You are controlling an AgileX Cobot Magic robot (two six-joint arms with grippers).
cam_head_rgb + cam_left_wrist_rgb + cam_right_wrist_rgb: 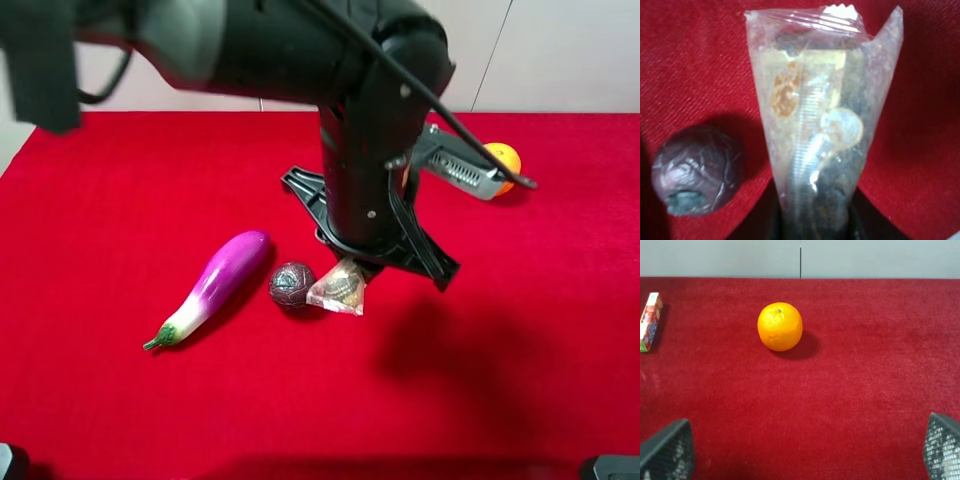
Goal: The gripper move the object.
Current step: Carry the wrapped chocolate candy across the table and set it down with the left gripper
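Observation:
The clear snack packet (338,288) with tan-brown contents is held above the red cloth, right of a dark ball (291,284). My left gripper (352,266), a black claw on a thick dark arm, stands straight over the packet's far end. In the left wrist view the packet (815,100) fills the frame, and its narrow end runs into the dark gripper (815,227), which looks shut on it. The ball (697,170) lies beside it. My right gripper (805,452) is open and empty, with its mesh fingertips (667,450) wide apart over bare cloth.
A purple eggplant (215,285) lies left of the ball. An orange (505,160) sits at the back right, also in the right wrist view (780,326). A thin white-green-red box (650,320) lies left of it. A grey ribbed arm part (458,168) sticks out near the orange.

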